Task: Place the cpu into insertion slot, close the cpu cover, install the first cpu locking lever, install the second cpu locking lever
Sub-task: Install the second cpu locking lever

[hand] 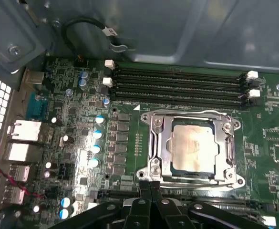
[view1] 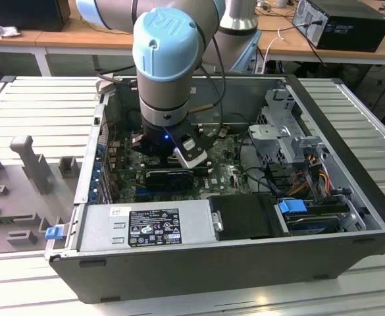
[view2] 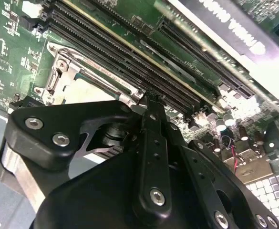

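An open computer case (view1: 245,263) lies on its side on the slatted desk (view1: 34,105), and the robot arm (view1: 166,59) reaches down into the middle of it. Inside, the green motherboard (hand: 82,119) carries four long black memory slots (hand: 177,86) along the edge nearest the case wall.

Just beside those slots sits the insertion slot (hand: 192,148), near the middle of the board. The cpu (hand: 192,145) already lies in it, its pale face showing through the window of the cpu cover (hand: 159,143), which appears folded down flat around the chip. Thin wire levers run along the frame's edges; whether either is fully hooked is hard to tell.

The claw (hand: 151,188) hangs just at the socket's edge on the side away from the memory slots, its fingers pressed together with nothing between them.

The risk, as I judge it, is a narrow tip slipping off a springy lever, which could snap back or let the tip scrape the board's small parts nearby. Pressing down on a cover that is not seated flat could also stress the chip.

In the second wrist view the claw's black body hides most of the socket, and in the exterior view the arm covers it.
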